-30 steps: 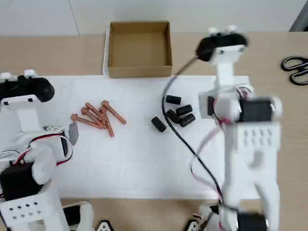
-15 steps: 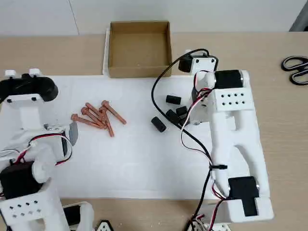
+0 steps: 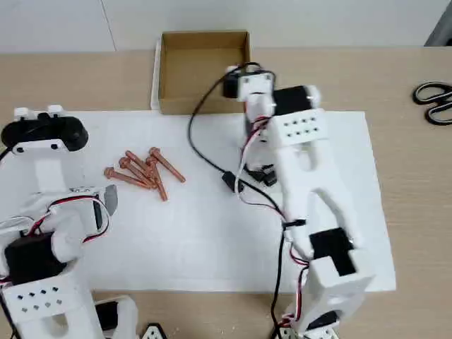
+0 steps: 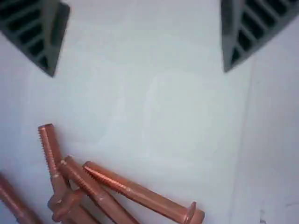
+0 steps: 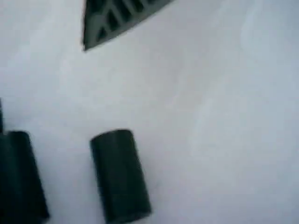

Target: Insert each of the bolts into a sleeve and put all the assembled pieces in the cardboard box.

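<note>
Several copper bolts [image 3: 145, 171] lie in a loose pile on the white mat [image 3: 198, 240]. In the left wrist view the bolts [image 4: 117, 191] lie just past my left gripper [image 4: 140, 42], which is open with its grey fingertips [image 4: 37, 32] wide apart over bare mat. My right arm [image 3: 296, 141] stretches over the black sleeves, so just two sleeves [image 3: 232, 181] peek out beside it. The right wrist view has one grey fingertip [image 5: 117, 21] of my right gripper above a black sleeve [image 5: 120, 175] lying on its side, and a second sleeve [image 5: 21, 179] beside it. The open cardboard box [image 3: 205, 70] stands beyond the mat.
Black scissors [image 3: 434, 99] lie on the wooden table at the far right. A black cable [image 3: 205, 152] from the right arm loops across the mat between the bolts and the sleeves. My left arm [image 3: 53, 212] occupies the mat's left edge.
My right arm has swung left and come down over the sleeves, covering most of them. The left arm has barely moved. The bolts lie as before.
</note>
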Controlling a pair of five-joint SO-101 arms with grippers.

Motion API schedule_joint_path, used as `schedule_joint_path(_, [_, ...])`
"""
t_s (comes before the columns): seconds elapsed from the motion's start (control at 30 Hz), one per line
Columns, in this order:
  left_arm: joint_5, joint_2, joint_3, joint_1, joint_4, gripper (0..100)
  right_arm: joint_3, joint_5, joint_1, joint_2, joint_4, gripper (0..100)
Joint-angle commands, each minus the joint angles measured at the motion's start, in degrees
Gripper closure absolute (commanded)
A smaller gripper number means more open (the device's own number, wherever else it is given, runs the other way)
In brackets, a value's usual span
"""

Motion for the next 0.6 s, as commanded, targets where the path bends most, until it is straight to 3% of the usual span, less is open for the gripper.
schedule_joint_path(0.0, [0.35, 0.18, -0.13, -0.18, -0.97, 78, -3.78, -1.67, -2.42, 1.71, 0.66, 81.6])
schedule_joint_path(0.57, [0.44, 0.18, 1.45, -0.18, -1.23, 78, -3.87, -1.76, -9.45, 15.52, -6.11, 81.9])
